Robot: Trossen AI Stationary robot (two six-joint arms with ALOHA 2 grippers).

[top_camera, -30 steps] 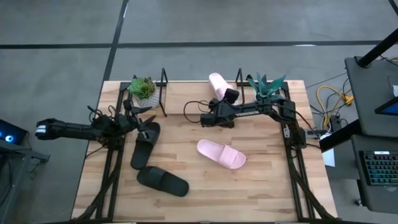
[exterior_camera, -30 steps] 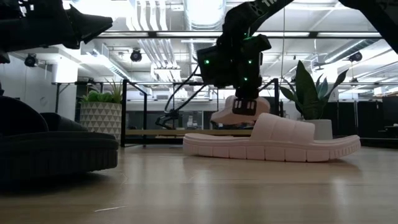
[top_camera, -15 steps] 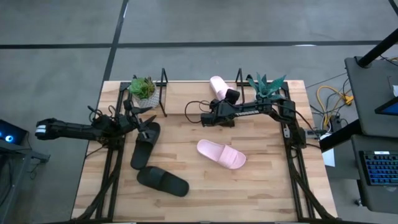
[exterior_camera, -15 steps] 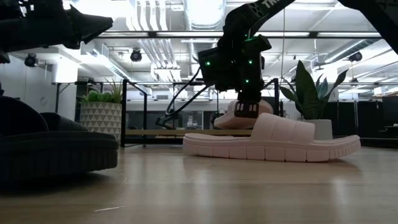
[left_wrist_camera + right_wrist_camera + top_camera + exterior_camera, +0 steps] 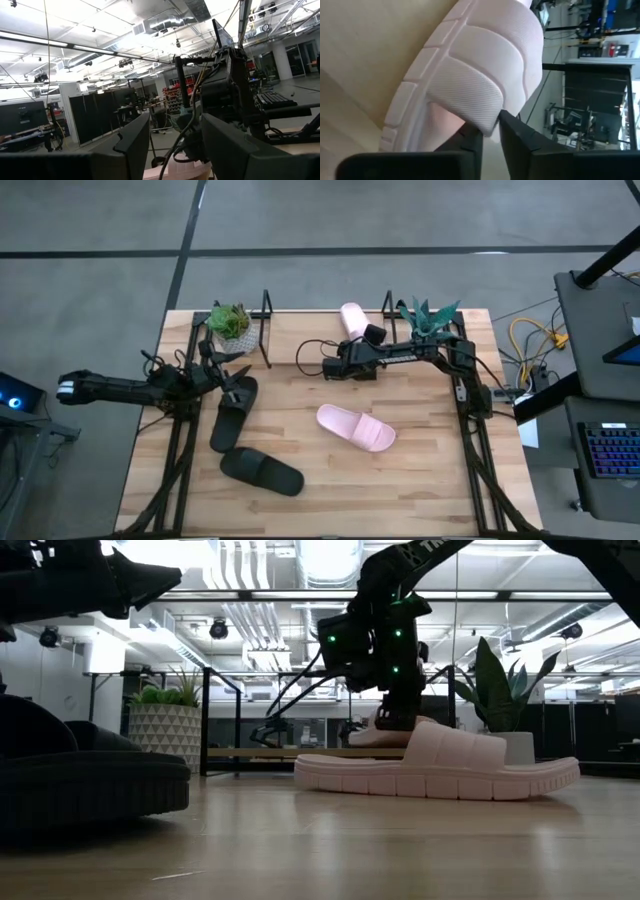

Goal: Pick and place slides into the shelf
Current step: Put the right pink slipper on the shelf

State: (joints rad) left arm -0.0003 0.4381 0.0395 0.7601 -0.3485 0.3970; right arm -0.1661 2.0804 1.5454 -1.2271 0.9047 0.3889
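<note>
Pink slide [image 5: 351, 317] sits over the shelf [image 5: 264, 313], its strap pinched by the right gripper [image 5: 371, 334].

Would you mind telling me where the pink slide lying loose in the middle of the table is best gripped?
Grip the pink slide by its wide strap, coming from above, one finger under the arch. It lies flat on its sole, strap raised, clear of the black slides.

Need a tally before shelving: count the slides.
4: one pink slide in the right gripper at the shelf, one pink mid-table, two black front-left.
</note>
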